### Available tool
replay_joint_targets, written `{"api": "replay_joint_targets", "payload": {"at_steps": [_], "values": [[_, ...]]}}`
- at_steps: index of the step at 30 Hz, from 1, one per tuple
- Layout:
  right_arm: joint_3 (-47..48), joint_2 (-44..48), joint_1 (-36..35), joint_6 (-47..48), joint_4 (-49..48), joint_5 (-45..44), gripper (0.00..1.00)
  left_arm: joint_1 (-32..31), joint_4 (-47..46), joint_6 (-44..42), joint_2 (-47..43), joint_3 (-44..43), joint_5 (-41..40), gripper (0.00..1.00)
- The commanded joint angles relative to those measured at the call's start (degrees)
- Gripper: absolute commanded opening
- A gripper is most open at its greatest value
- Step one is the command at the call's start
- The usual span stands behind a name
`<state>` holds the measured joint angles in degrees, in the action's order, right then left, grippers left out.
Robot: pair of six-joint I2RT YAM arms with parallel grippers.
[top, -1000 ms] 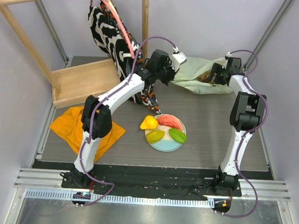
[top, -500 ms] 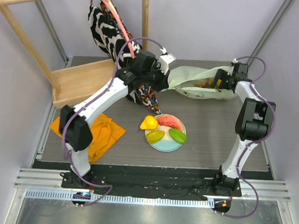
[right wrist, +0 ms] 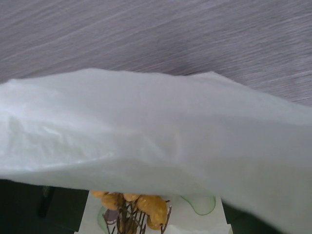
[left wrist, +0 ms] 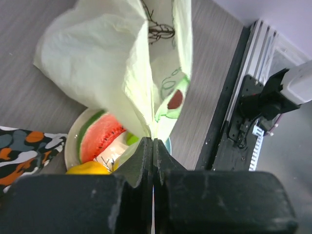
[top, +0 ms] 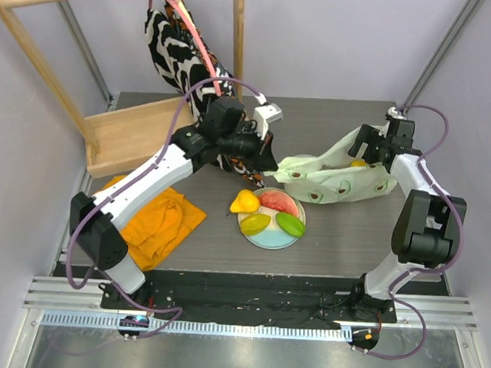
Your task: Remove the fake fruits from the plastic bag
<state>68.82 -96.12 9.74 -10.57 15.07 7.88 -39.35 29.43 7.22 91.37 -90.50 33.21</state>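
The pale-green plastic bag [top: 337,180] hangs stretched between my two grippers, just right of the plate. My left gripper [top: 273,164] is shut on the bag's left end [left wrist: 112,58], above the plate's far rim. My right gripper [top: 367,150] is in the bag's raised right end, and the top layer [right wrist: 156,131] drapes over it. Its dark fingers [right wrist: 29,204] stand wide apart, with the yellow-orange fruit bunch [right wrist: 139,207] between them inside the bag. The yellow pear [top: 244,202], watermelon slice [top: 279,200], yellow oval [top: 255,224] and green oval [top: 291,224] lie on the plate.
The white-and-blue plate [top: 269,240] sits near the table's middle front. A zebra-patterned cloth bag [top: 180,51] hangs from a wooden rack [top: 136,136] at the back left. An orange cloth [top: 156,220] lies at the left, and a patterned cloth [top: 243,160] lies under my left arm.
Both arms have drawn the plastic bag from the back of the table towards the front. It now hangs beside the plate, its left end over the plate's far rim.
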Motion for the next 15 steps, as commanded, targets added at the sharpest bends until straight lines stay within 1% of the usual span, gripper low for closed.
{"api": "replay_joint_targets", "payload": {"at_steps": [1,2,3,6,10,12,15], "values": [[-1.0,-1.1,-0.7,3.7,-4.4,-7.6,1.0,-4.8,0.3,-3.4,5.9,-3.5,-4.4,0.0],[-1.3,-1.1,-0.8,4.3,-4.5,-9.7,1.0,-6.1,0.5,-3.5,6.9,-4.8,-4.8,0.0],[-1.8,-1.2,-0.8,5.0,-4.1,-10.2,1.0,-6.4,0.8,-3.3,7.9,-6.9,-4.7,0.0],[-2.5,-0.7,-1.2,8.5,-1.5,-14.0,1.0,-7.4,1.1,-3.2,10.5,-9.7,-5.5,0.0],[-5.3,1.4,-1.5,10.3,0.9,-18.5,1.0,-7.5,1.0,-3.3,11.3,-11.0,-6.5,0.0],[-8.0,1.8,-1.5,10.2,-1.1,-19.6,1.0,-7.5,1.0,-3.3,11.4,-11.2,-6.7,0.0],[-10.0,2.1,-1.5,10.0,-5.3,-18.8,1.0,-7.8,1.0,-3.4,11.3,-11.1,-6.7,0.0]]}}
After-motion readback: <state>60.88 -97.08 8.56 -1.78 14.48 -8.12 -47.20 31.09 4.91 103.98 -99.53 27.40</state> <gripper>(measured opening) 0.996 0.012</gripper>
